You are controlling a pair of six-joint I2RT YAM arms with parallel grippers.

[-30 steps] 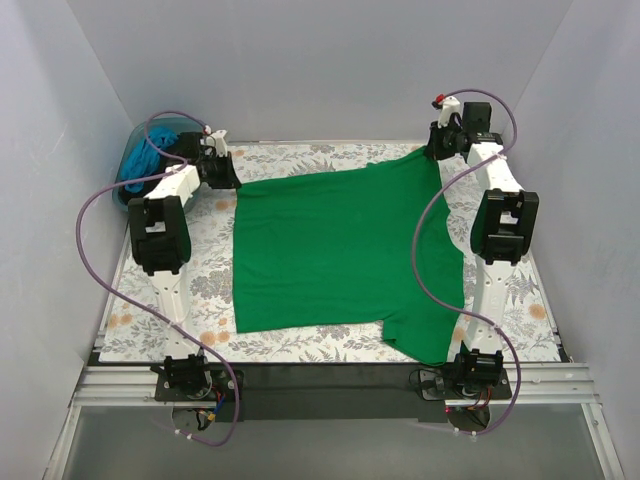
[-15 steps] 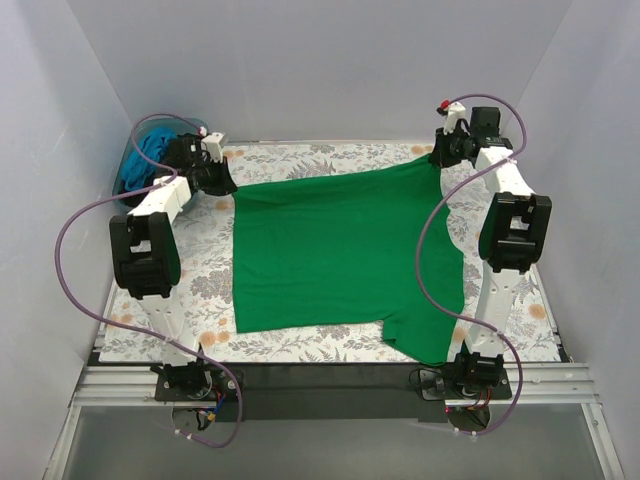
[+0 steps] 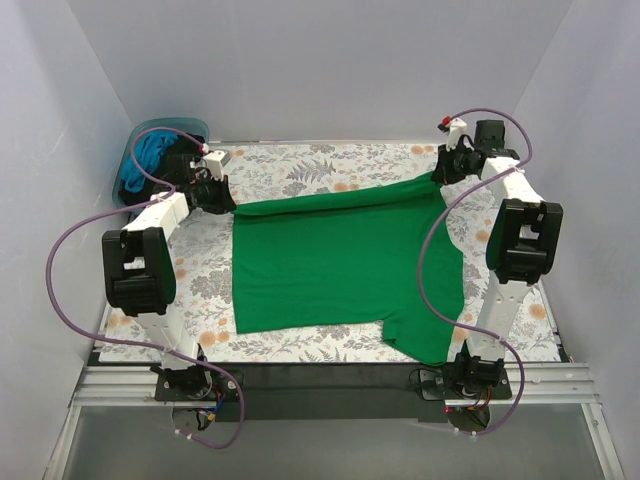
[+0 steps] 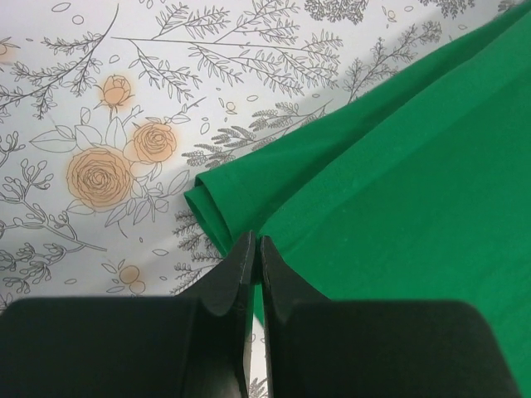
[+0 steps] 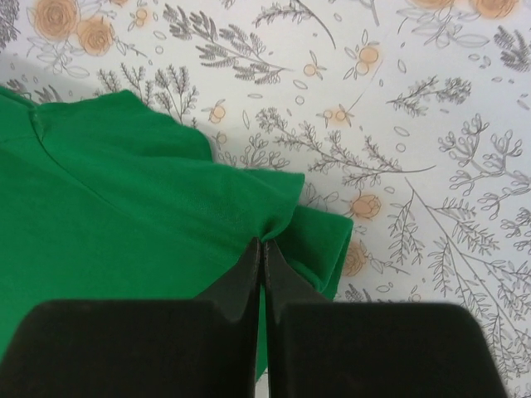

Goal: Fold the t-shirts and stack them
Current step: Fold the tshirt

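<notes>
A bright green t-shirt (image 3: 340,262) lies spread on the floral tablecloth. Its far edge is lifted and drawn toward me into a fold. My left gripper (image 3: 222,196) is shut on the shirt's far left corner; the left wrist view shows the pinched green fabric (image 4: 390,182) at my gripper (image 4: 255,242). My right gripper (image 3: 446,170) is shut on the far right corner; the right wrist view shows the bunched cloth (image 5: 149,207) at my gripper (image 5: 264,245). A teal-blue shirt (image 3: 150,158) lies in the tub at far left.
A pale blue plastic tub (image 3: 125,180) stands off the table's far left corner. The floral tablecloth (image 3: 300,165) shows bare behind the shirt. White walls close in the back and sides. The black table edge (image 3: 320,375) runs along the front.
Both grippers have pulled the shirt's far edge toward the front, so the far hem has come off the back of the cloth and begun folding over. The left elbow swung outward.
</notes>
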